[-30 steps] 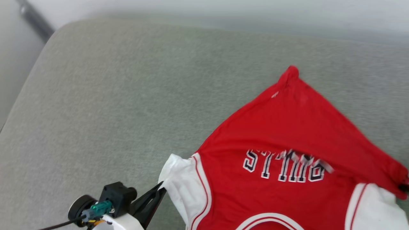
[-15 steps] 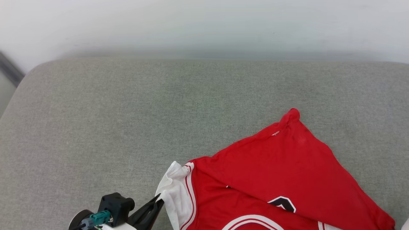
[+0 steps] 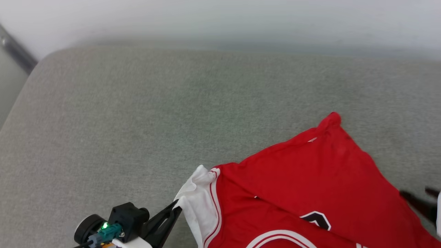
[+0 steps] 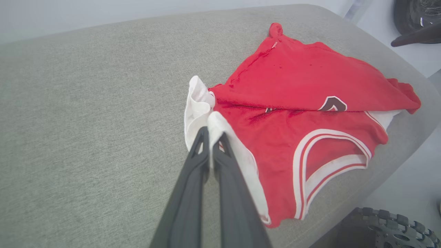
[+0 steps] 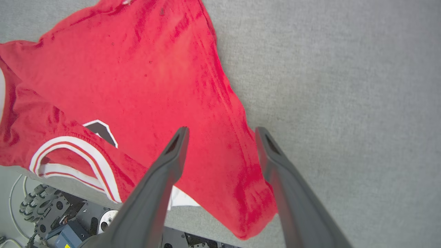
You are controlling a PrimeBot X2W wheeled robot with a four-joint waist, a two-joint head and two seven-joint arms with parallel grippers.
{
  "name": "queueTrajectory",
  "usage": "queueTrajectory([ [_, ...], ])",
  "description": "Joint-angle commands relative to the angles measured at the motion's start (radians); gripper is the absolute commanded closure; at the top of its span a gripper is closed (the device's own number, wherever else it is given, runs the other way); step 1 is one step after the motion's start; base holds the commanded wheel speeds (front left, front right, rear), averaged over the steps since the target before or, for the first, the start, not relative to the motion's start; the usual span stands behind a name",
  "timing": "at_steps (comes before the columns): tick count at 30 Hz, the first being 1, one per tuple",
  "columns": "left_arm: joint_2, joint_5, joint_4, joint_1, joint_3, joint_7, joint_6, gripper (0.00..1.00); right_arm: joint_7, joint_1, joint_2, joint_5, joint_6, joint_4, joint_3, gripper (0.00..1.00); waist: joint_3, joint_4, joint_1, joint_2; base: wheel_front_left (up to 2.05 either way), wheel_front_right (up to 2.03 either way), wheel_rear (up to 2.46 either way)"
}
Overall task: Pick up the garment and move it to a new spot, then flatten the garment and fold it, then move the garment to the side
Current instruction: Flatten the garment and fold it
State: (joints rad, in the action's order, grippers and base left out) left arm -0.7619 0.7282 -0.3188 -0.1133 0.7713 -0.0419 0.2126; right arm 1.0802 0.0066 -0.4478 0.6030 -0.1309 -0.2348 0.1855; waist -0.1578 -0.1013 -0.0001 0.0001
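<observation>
Black jaws on the left arm are pinched right shut on the near white sleeve [image 4: 198,103] of the jersey [image 3: 310,182], nothing but cloth between them. The right jaws are spread wide and hang just above the red fabric on the other side with nothing in them, so only one side of the shirt is actually held

The jersey sits on the near right part of the grey upholstered cushion [image 3: 137,120], with its striped collar [image 4: 299,165] towards the robot, close to the cushion's front edge. The bottom half is flopped over the chest, so only a scrap of black print [image 3: 315,218] pokes out. The hem corner [image 3: 332,119] makes a little peak at the far end. Past that it's more grey cushion, then a pale wall [image 3: 220,20]

My read: it's down at its spot and this is the flattening bit, no proper fold yet. Next, I reckon the right jaws need to drop onto that flopped-over red layer near its edge, close on it and drag it away from the collar, with the left holding the sleeve, otherwise the whole thing just slides

Count: one jersey, one cushion, two sets of jaws, one on cloth and one empty
</observation>
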Motion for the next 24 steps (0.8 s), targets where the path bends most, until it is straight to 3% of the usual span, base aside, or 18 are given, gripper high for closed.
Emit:
queueTrajectory([
  [1, -0.006, -0.014, -0.009, -0.015, 0.001, -0.007, 0.006, 1.00, 0.009, -0.048, -0.011, -0.006, 0.000, -0.014, -0.014, 0.00, -0.036, -0.030, 0.0001, -0.0001, 0.00, 0.00, 0.00],
  [6, 0.007, -0.042, -0.050, -0.060, 0.011, -0.022, -0.007, 1.00, 0.060, -0.224, -0.042, -0.038, 0.000, -0.006, -0.099, 0.00, -0.103, -0.088, 0.0001, -0.0001, 0.00, 0.00, 0.00],
  [13, 0.040, -0.066, -0.073, -0.109, 0.022, -0.031, -0.016, 1.00, 0.141, -0.449, -0.048, -0.103, 0.000, 0.151, -0.187, 0.00, -0.197, -0.169, 0.0001, -0.0001, 0.00, 0.00, 0.00],
  [24, 0.092, -0.071, -0.045, -0.144, 0.038, 0.000, -0.034, 1.00, 0.170, -0.539, -0.097, -0.183, 0.000, 0.326, -0.274, 0.00, -0.279, -0.253, 0.0001, -0.0001, 0.00, 0.00, 0.00],
])
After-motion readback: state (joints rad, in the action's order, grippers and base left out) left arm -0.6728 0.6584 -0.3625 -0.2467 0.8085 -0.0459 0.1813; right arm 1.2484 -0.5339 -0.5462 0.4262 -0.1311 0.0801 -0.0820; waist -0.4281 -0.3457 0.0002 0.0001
